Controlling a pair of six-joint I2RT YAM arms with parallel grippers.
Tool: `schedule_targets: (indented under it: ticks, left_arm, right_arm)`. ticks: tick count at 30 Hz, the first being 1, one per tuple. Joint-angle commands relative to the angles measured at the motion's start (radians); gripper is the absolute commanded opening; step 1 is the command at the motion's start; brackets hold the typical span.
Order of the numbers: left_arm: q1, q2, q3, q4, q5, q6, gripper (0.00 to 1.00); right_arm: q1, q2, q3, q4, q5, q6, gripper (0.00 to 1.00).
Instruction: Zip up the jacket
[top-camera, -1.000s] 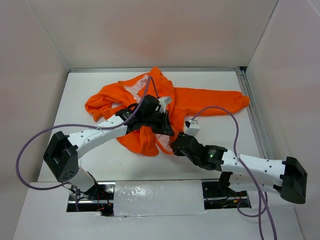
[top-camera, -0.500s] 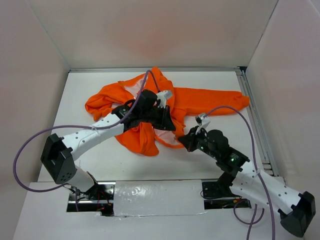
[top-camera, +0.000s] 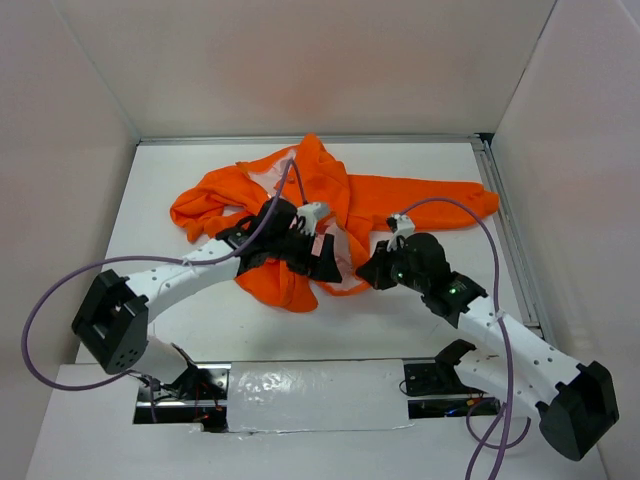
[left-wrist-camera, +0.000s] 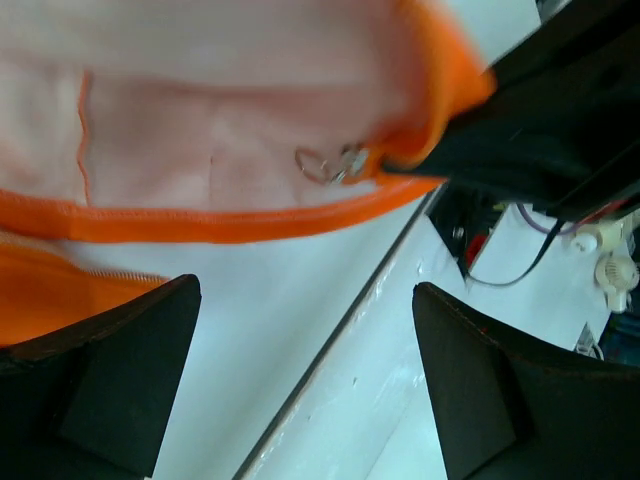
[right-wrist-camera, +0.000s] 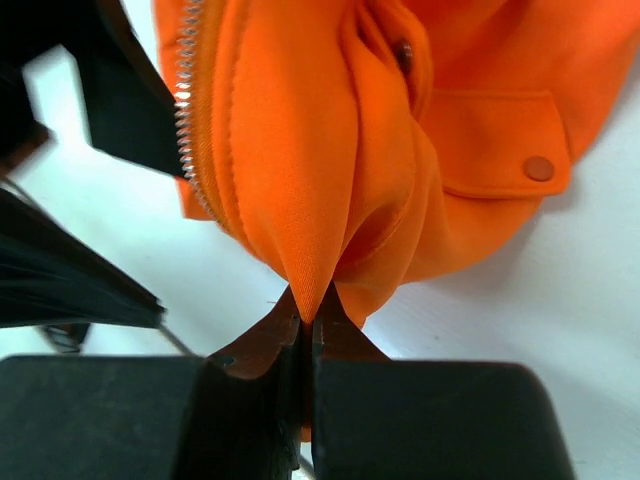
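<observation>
White worktop (top-camera: 180, 310) inside pale walls carries a crumpled orange jacket (top-camera: 400, 205), its zipper not yet run up.

The right pincer (right-wrist-camera: 308, 335) is clenched on a pinched fold of the jacket's lower edge. The rest of the garment bunches and spreads beyond that pincer, with the zipper teeth (right-wrist-camera: 188, 110) just beside the held fold and a flapped pocket (right-wrist-camera: 500, 145) on the fold's other side. The left pincer (left-wrist-camera: 305, 385) hangs released just beside the right pincer, nothing between its fingers, and the metal zipper pull (left-wrist-camera: 330, 163) sits apart from it on the pale lining. The grip looks to be on cloth, not on the zipper end, so a tug may drag the whole heap or slip off. Closing now, the left pincer would likely catch empty air instead of the pull, and the two pincers are near enough to knock together.
</observation>
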Motion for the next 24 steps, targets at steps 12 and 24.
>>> schedule_targets:
  ticks: [12, 24]
  left_arm:
    - [0.009, -0.044, -0.099, 0.355, 0.258, 0.231, 0.99]
    - [0.004, 0.083, -0.083, 0.502, 0.469, 0.364, 0.73]
  right_arm:
    - [-0.022, -0.096, 0.105, -0.046, -0.179, 0.062, 0.00]
    - [-0.025, -0.077, 0.148, -0.041, -0.211, 0.042, 0.00]
